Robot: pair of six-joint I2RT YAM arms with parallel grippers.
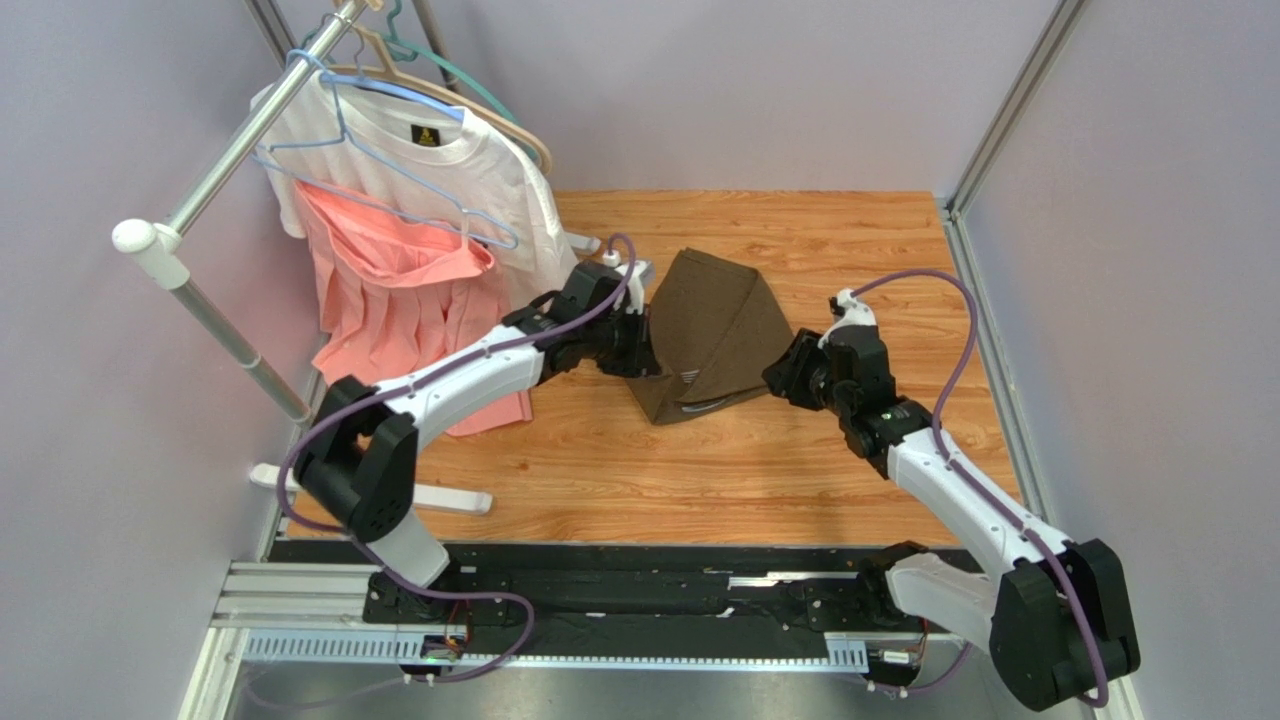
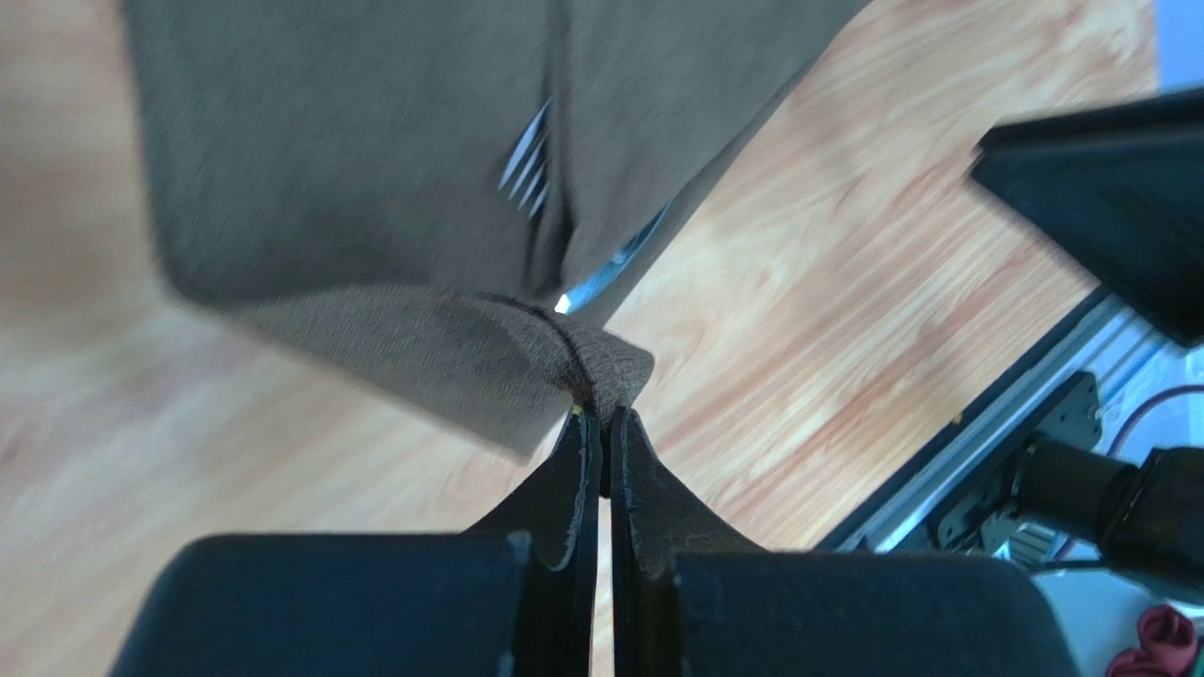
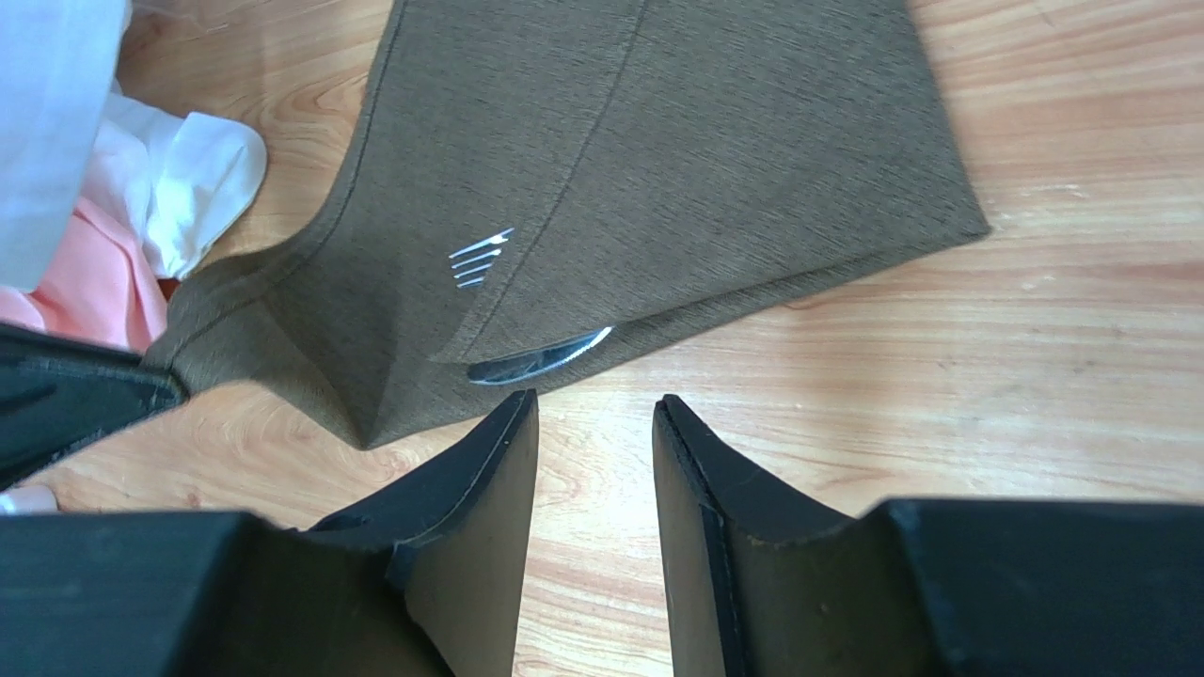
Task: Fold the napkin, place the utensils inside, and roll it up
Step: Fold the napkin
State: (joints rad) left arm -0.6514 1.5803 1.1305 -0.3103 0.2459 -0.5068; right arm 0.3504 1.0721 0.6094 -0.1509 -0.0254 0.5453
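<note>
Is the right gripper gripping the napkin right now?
No. The right gripper is open and empty, over bare table just short of the napkin edge.

no words, numbers or brand names are showing legibly in any of the three views. a small black neck label [image 1: 427,137] is sitting inside the collar of the white t-shirt [image 1: 489,180] hanging on the rack [image 1: 211,165], and it is carrying a yellowish mark. that mark is coming through too small to read.
</note>
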